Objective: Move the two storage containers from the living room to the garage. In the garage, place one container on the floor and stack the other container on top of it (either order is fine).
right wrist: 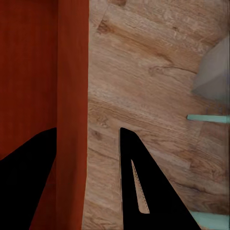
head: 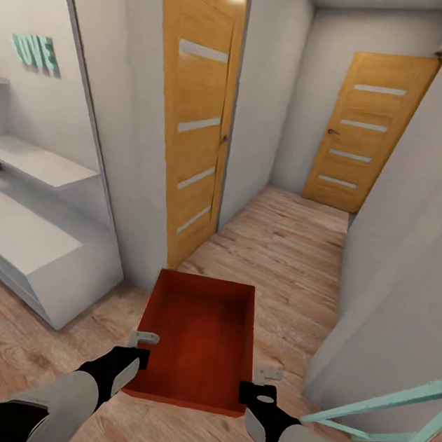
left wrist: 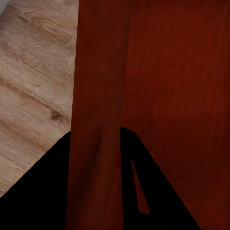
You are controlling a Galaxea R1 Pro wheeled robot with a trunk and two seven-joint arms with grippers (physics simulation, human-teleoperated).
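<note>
Holding one storage container (head: 198, 338) out in front of you, both arms up, w/ the wood-plank floor (head: 280, 251) below it. It's the orange-red bin, lidless, ribbed inside, level, centred near the bottom of the head view.

Left gripper (head: 140, 345) is on the bin's left wall near the near corner. In the left wrist view, the wall (left wrist: 98, 120) runs between the two dark fingers (left wrist: 38, 191), one inside the bin, one outside, so that claw is pinched narrow on the wall.

Right gripper (head: 266, 382) sits at the right wall, near corner. In the right wrist view the wall (right wrist: 72, 96) passes between the fingers (right wrist: 139, 182); one finger is at the wall's inside face, but there's plank floor showing between the wall and the other finger. Can't tell if that claw is truly clamped or just straddling.

You're facing a narrow hallway w/ white walls. Orange-brown door with glass slits (head: 196, 104) on the left, close. Second matching door (head: 366, 129) at the far end. White shelving unit (head: 23, 220) near left, teal letters (head: 35, 51) on the wall above it. Teal frame (head: 396, 424) near right, just beside the right arm.
</note>
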